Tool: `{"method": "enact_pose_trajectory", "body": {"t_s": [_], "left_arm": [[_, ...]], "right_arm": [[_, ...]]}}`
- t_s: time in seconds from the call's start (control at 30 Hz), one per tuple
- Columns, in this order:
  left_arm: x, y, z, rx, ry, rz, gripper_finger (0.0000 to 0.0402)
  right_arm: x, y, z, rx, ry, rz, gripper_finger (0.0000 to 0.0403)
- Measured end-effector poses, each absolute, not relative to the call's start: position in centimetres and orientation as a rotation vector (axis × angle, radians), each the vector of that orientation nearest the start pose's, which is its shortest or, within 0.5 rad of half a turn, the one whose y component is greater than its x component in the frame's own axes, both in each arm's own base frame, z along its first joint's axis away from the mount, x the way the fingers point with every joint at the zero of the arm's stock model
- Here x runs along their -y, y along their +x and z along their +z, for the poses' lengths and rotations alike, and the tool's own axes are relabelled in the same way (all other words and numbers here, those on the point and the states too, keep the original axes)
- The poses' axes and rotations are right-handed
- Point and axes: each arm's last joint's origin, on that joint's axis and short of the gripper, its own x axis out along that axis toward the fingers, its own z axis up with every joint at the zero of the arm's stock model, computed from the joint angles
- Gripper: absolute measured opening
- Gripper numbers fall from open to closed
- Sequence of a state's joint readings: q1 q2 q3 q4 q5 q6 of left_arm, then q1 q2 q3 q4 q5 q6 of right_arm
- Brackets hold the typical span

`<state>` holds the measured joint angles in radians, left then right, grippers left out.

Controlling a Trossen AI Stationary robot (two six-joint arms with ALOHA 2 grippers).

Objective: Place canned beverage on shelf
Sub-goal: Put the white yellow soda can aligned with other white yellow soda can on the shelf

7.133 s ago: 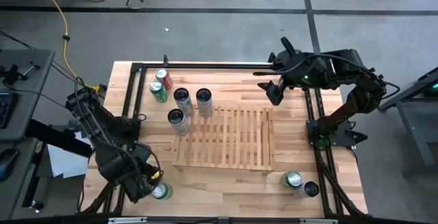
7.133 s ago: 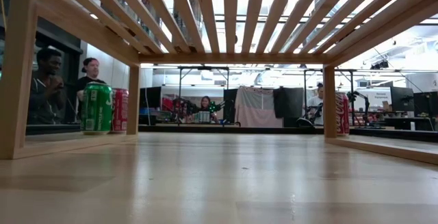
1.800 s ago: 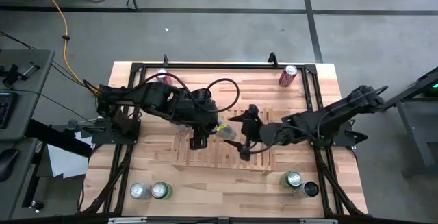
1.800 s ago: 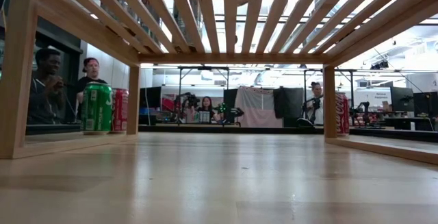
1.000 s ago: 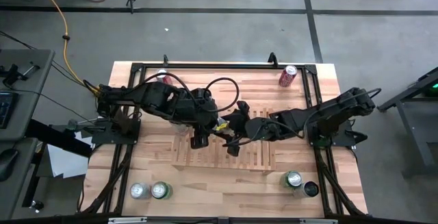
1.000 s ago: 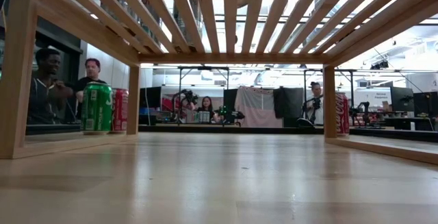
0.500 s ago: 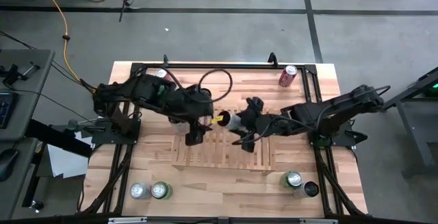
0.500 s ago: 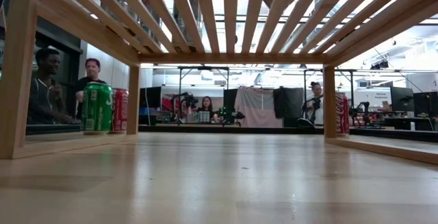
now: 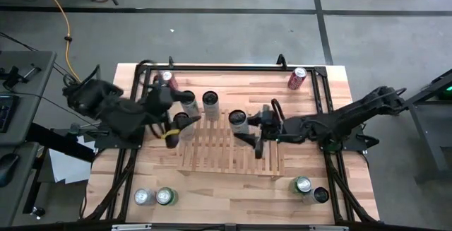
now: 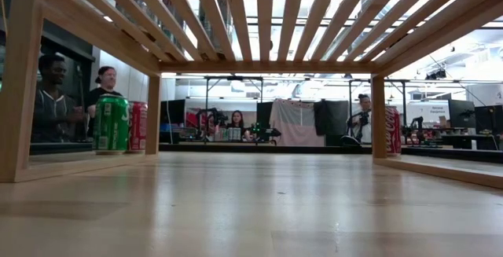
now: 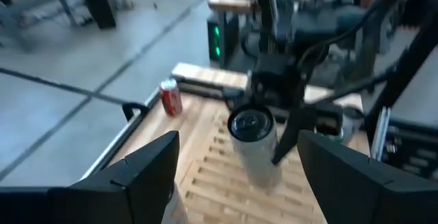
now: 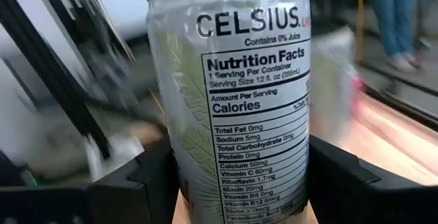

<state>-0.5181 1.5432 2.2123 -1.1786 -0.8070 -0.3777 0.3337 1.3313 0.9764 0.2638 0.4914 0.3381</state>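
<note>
A white Celsius can (image 9: pixel 238 120) stands upright over the far part of the slatted light-wood shelf (image 9: pixel 233 153). It also shows in the left wrist view (image 11: pixel 253 142). My right gripper (image 9: pixel 247 127) reaches in from the table's right and is shut on this can, which fills its wrist view (image 12: pixel 236 107). My left gripper (image 9: pixel 171 133) is open and empty, off the shelf's left end near two silver cans (image 9: pixel 185 102). The low view looks under the shelf (image 10: pixel 259 13) and shows neither gripper. My right gripper pinches the can's round side wall (image 12: pixel 188 183) between its two fingers, one on each side. The fingers come in level from the table's right. The can is upright. I cannot tell whether its bottom rests on the slats.
Silver cans (image 9: pixel 210 102), a red can (image 9: pixel 167 79) and a green can (image 10: pixel 112 123) stand at the far left. Another red can (image 9: pixel 297 78) stands at the far right. Two cans (image 9: pixel 155 197) and two more (image 9: pixel 311 188) stand along the near edge. People sit beyond the table.
My left arm has drawn back from the middle of the shelf toward the table's left edge, away from the can. My right gripper has come in over the shelf and closed on the can, which stands upright.
</note>
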Motion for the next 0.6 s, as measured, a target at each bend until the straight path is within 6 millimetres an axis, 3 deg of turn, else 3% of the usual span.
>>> {"method": "enact_pose_trajectory", "body": {"t_s": [0.13,0.4,0.6], "left_arm": [[11.8,20.9,51.6,-0.242,-0.069,0.395,0.0288],[12.6,20.0,49.5,-0.082,-0.199,0.406,0.0288],[12.6,19.7,49.9,-0.042,-0.235,0.393,0.0288]], "right_arm": [[-8.7,30.9,30.6,0.070,0.311,-0.160,0.0236],[-9.2,36.6,29.9,0.057,0.195,-0.212,0.0236],[-9.0,38.4,28.2,0.039,0.187,-0.281,0.0236]]}}
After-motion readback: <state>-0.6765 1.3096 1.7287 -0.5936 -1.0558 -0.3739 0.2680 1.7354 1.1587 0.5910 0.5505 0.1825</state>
